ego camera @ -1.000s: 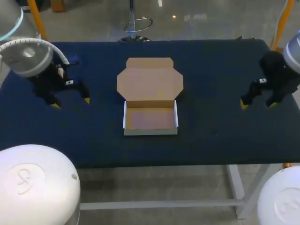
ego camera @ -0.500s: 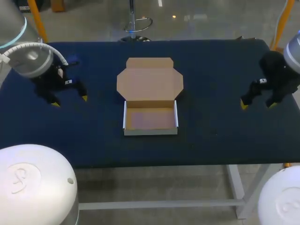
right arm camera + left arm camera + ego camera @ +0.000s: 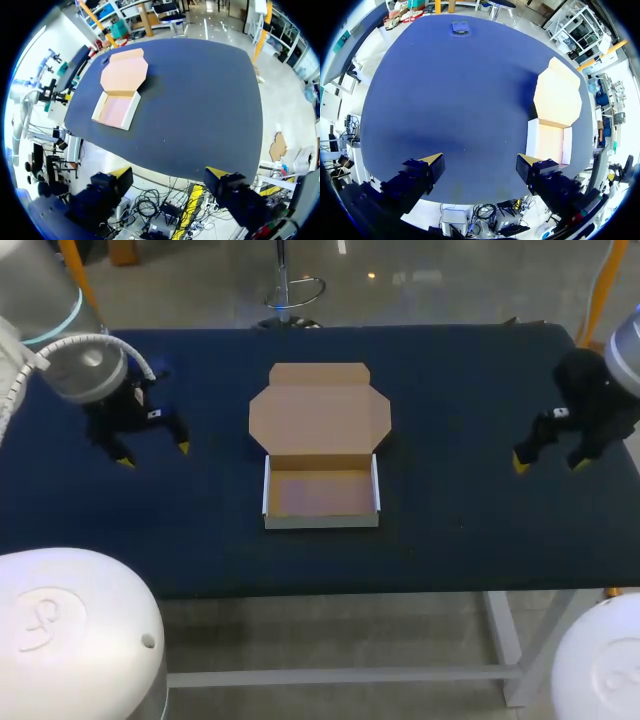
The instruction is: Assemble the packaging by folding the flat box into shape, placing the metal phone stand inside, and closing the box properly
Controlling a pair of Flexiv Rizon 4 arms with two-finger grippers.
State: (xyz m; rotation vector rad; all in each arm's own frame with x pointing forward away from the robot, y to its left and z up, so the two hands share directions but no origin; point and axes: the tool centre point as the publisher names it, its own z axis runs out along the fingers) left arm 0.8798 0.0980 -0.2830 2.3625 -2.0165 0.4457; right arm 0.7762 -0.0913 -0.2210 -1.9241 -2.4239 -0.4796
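The cardboard box [image 3: 320, 492] lies at the table's middle as a shallow tray with white walls, and its brown lid [image 3: 320, 412] lies open and flat behind it. Nothing is inside the tray. A small dark flat object [image 3: 460, 27], perhaps the phone stand, rests near the far left corner, half hidden behind my left arm [image 3: 157, 372] in the head view. My left gripper [image 3: 153, 456] hangs open over bare cloth well left of the box [image 3: 551, 143]; it shows the same in its own view [image 3: 480, 161]. My right gripper [image 3: 549, 462] is open at the far right, with the box [image 3: 117, 107] well to its left [image 3: 170, 176].
A dark blue cloth covers the table [image 3: 450, 530]. The right gripper hangs near the table's right edge [image 3: 625, 455], and the cloth around the box on both sides is bare.
My left arm has shifted a little to the right and away from the front edge, its gripper still open. The right arm and the box have not moved.
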